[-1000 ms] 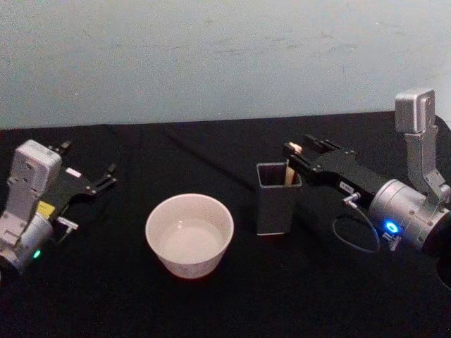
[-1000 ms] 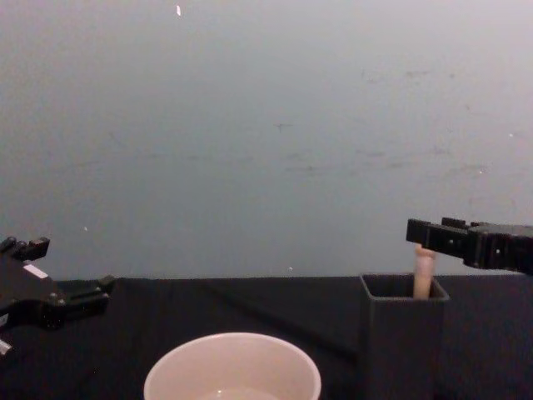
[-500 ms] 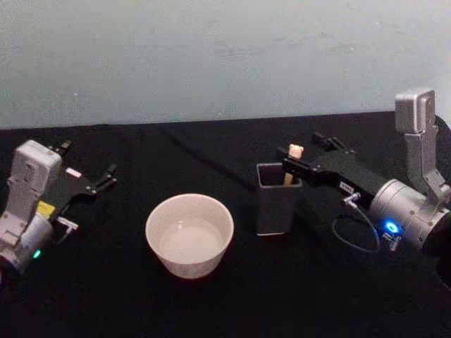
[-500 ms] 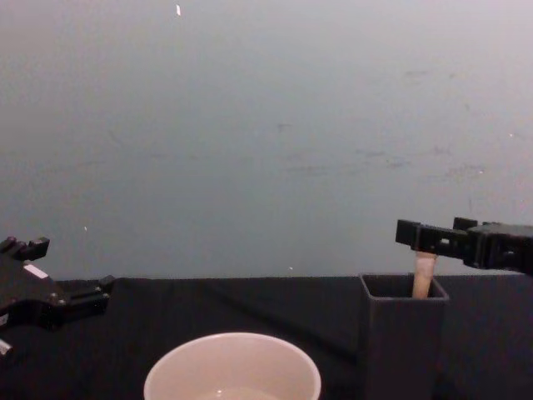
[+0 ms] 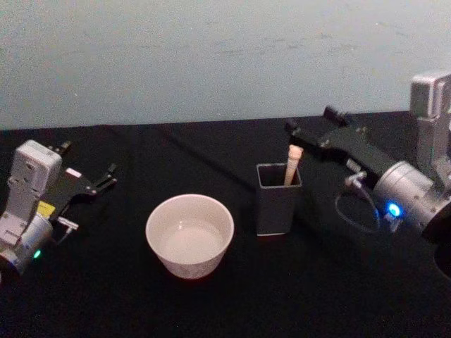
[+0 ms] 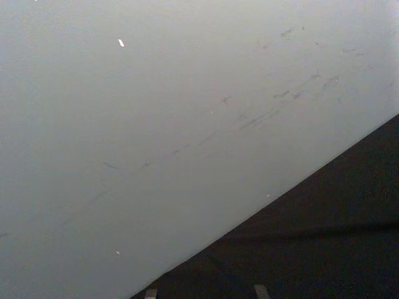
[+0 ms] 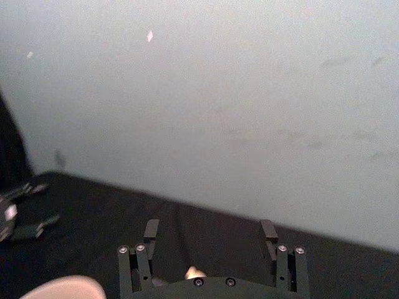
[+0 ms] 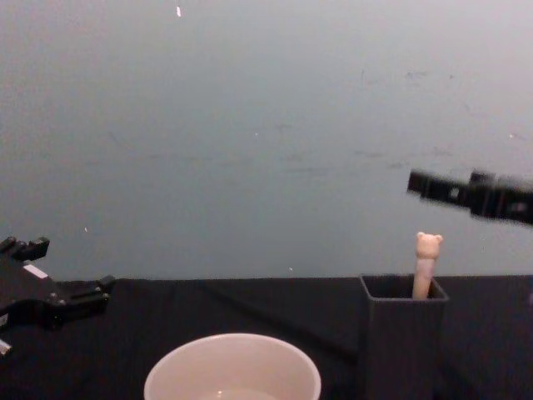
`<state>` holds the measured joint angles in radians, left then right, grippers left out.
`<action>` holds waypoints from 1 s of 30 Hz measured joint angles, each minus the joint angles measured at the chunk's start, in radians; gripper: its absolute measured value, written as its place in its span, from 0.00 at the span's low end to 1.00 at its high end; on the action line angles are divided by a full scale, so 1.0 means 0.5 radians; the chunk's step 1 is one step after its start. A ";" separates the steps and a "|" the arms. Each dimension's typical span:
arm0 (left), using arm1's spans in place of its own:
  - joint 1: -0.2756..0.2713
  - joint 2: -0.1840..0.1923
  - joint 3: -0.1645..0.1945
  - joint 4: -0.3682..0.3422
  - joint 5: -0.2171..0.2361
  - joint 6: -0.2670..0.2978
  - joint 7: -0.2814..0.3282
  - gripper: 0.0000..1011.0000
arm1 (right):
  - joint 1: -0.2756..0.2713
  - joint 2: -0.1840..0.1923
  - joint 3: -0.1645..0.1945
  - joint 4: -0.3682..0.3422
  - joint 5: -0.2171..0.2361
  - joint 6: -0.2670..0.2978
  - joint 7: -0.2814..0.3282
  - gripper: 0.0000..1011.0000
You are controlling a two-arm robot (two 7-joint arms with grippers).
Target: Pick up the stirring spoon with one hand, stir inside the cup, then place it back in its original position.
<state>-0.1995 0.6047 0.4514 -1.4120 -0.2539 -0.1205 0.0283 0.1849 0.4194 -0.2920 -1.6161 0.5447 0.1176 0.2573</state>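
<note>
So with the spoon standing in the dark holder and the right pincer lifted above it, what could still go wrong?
1. The stirring spoon leans in one corner of the tall, narrow holder; a nudge might tip the holder.
2. The open right pincer hangs just above the bear head, so dropping could clip it.
3. The cup beside the holder seems to hold liquid that a low sweep might spill. The left pincer sits far off.

Spoon (image 5: 292, 165) in holder (image 5: 276, 204), right of cup (image 5: 189, 235)

Black cloth (image 5: 232, 296) covers whole worktop, front edge to back edge. Pale grey-blue wall (image 5: 211, 56) rises behind back edge, faintly scuffed, few small marks.
</note>
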 joint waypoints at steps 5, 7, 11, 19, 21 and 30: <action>0.000 0.000 0.000 0.000 0.000 0.000 0.000 0.99 | 0.042 -0.062 0.058 0.038 -0.075 -0.077 -0.097 0.99; 0.000 0.000 0.000 0.000 0.000 0.000 0.000 0.99 | 0.071 -0.091 0.086 0.096 -0.151 -0.120 -0.174 0.99; 0.000 0.000 0.000 0.000 0.000 0.000 0.000 0.99 | 0.088 -0.111 0.109 0.179 -0.266 -0.156 -0.277 0.99; 0.000 0.000 0.000 0.000 0.000 0.000 0.000 0.99 | 0.031 -0.106 0.094 0.314 -0.469 -0.146 -0.395 0.99; 0.000 0.000 0.000 0.000 0.000 0.000 0.000 0.99 | 0.009 -0.104 0.086 0.330 -0.494 -0.128 -0.400 0.99; 0.000 0.000 0.000 0.000 0.000 0.000 0.000 0.99 | -0.053 -0.123 0.076 0.389 -0.561 -0.069 -0.388 0.99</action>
<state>-0.1995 0.6047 0.4514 -1.4120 -0.2539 -0.1205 0.0283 0.1584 0.3581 -0.2538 -1.4217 0.2640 0.0833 0.0631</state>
